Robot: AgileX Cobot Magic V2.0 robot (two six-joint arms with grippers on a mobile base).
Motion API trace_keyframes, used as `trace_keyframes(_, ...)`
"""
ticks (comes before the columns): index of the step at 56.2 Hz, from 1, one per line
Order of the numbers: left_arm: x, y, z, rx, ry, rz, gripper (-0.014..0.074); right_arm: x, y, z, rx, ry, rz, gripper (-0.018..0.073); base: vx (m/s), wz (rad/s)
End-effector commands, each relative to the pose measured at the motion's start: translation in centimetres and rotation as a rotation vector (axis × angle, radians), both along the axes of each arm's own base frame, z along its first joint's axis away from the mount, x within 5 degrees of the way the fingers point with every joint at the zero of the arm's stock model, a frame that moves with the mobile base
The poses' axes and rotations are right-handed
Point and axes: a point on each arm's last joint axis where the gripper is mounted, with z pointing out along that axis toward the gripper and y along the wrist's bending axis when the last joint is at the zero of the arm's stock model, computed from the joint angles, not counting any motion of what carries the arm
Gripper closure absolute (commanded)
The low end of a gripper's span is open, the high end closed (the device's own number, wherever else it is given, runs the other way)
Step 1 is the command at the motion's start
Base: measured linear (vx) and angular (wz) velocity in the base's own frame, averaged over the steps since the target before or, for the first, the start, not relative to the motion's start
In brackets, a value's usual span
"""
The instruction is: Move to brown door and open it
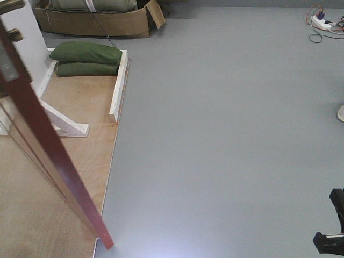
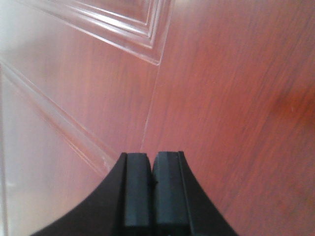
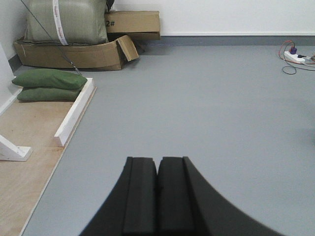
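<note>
The brown door (image 1: 48,145) stands ajar at the left of the front view, its glossy reddish-brown edge slanting down to the floor. A brass lever handle (image 1: 11,6) and a brass lock plate (image 1: 6,63) show at its top left. My left gripper (image 2: 151,156) is shut and empty, close to the door's panelled face (image 2: 221,73); whether it touches is unclear. My right gripper (image 3: 158,160) is shut and empty, pointing over the grey floor (image 3: 206,108). A black part of the right arm (image 1: 330,236) shows at the bottom right.
A plywood base (image 1: 80,113) with white wooden frame braces (image 1: 64,121) and a white edge beam (image 1: 119,83) lies behind the door. Two green sandbags (image 1: 88,58) lie on it. Cardboard boxes (image 1: 97,21) stand at the back wall. A power strip with cables (image 1: 322,22) lies at the far right.
</note>
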Motion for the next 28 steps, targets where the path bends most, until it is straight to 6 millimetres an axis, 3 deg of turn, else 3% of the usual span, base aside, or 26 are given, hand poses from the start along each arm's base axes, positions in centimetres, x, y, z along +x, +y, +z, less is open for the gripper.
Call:
trace_keyframes(1, -0.6, -1.6, 1.6, -0.013, -0.109, -0.057, 0.0603, 0.2, -0.1, 0.6, -0.007, -0.078, -0.005, 0.0559, 0.0, 0.0)
trace_keyframes(13, 1.1, -2.4, 1.5, 0.031, -0.144, -0.153, 0.0603, 0.2, -0.1, 0.6, -0.007, -0.078, -0.005, 0.0559, 0.0, 0.0)
trace_keyframes(28, 5.0, -1.1, 0.5, 0.007, -0.163, -0.161, 0.0603, 0.2, -0.1, 0.6, -0.007, -0.078, -0.005, 0.0559, 0.0, 0.0)
